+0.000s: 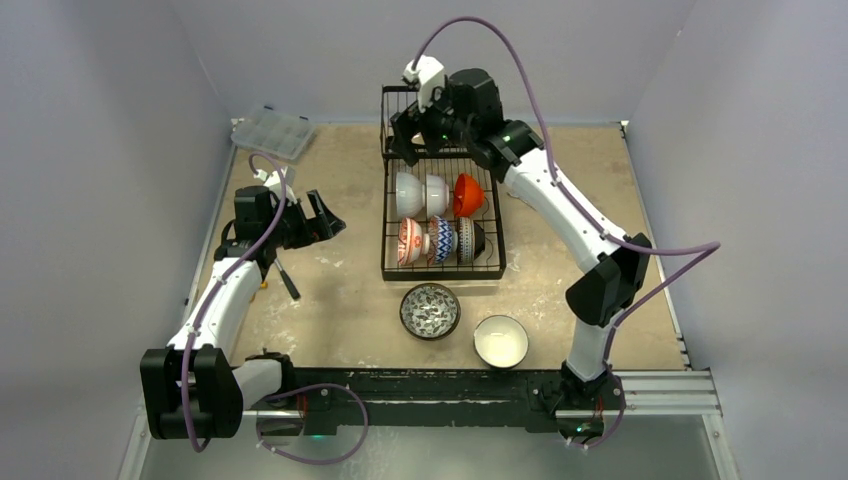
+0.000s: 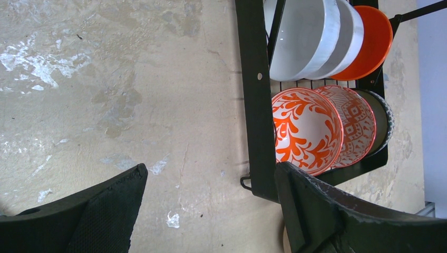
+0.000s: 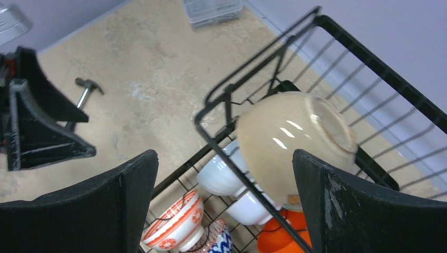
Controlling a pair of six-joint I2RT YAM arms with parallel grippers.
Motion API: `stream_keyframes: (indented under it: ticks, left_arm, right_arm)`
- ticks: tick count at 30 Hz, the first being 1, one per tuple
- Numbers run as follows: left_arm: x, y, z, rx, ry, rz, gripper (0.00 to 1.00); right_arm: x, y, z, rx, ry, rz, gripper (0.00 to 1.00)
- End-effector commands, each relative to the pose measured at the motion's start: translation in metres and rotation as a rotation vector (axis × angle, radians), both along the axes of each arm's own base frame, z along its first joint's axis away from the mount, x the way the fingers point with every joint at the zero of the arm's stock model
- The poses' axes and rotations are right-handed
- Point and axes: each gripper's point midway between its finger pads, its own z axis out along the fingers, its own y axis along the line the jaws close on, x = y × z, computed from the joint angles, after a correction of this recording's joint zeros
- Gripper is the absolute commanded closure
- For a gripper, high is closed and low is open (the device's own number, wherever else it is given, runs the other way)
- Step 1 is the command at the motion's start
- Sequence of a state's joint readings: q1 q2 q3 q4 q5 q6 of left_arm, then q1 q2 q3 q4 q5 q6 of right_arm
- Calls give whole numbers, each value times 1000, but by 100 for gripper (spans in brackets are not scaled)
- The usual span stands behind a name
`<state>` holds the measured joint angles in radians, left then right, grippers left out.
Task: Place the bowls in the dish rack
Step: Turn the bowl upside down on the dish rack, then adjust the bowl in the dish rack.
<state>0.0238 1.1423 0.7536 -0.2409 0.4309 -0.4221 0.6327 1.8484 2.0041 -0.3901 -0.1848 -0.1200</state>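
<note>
The black wire dish rack [image 1: 392,240] stands mid-table. On its base stand two white bowls [image 1: 420,195], an orange bowl [image 1: 467,194], a red floral bowl [image 1: 410,241], a blue-patterned bowl [image 1: 442,240] and a dark one. My right gripper [image 1: 422,130] is open over the raised basket tier. In the right wrist view a tan bowl [image 3: 290,137] lies upturned and tilted on the tier wires, just beyond my open right gripper [image 3: 224,203]. My left gripper [image 1: 322,222] is open and empty over bare table left of the rack [image 2: 253,105], as the left wrist view [image 2: 211,208] shows.
A black-and-grey patterned bowl [image 1: 430,310] and a white-lined bowl [image 1: 500,340] sit upright on the table in front of the rack. A clear compartment box [image 1: 272,130] lies at the back left. A small dark tool [image 1: 287,280] lies under the left arm.
</note>
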Motion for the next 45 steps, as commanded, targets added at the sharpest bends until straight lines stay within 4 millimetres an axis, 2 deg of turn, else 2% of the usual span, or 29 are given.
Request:
stream_keyframes:
  ticks: [1,6,10,16,21,28,32,38,45]
  left_arm:
    - [6,0,14,23,-75,-20,11]
    - [6,0,13,22,-73,-20,11]
    - [6,-1,13,20,-72,-22,11]
    - [6,-1,12,19,-69,-23,11]
    - [6,-1,13,18,-71,-23,11]
    - [6,-1,13,19,-73,-23,12]
    - [5,-1,13,18,-74,-24,12]
    - [6,-1,13,19,-72,-22,12]
    - [6,-1,13,19,-72,-23,12]
  right_arm:
    - [10,-23,35,125,2,-84,1]
    - [30,-48,24,168,82,-230,1]
    - [40,-57,11,201,173,-253,1]
    - [39,-39,-12,225,295,-188,1]
    - [40,-24,-25,248,357,-137,2]
    - [45,-14,-21,270,361,-99,6]
    - [44,-14,-19,257,347,-83,7]
    - [37,-26,-30,198,335,-100,9]
    - [26,-25,-26,210,333,-63,19]
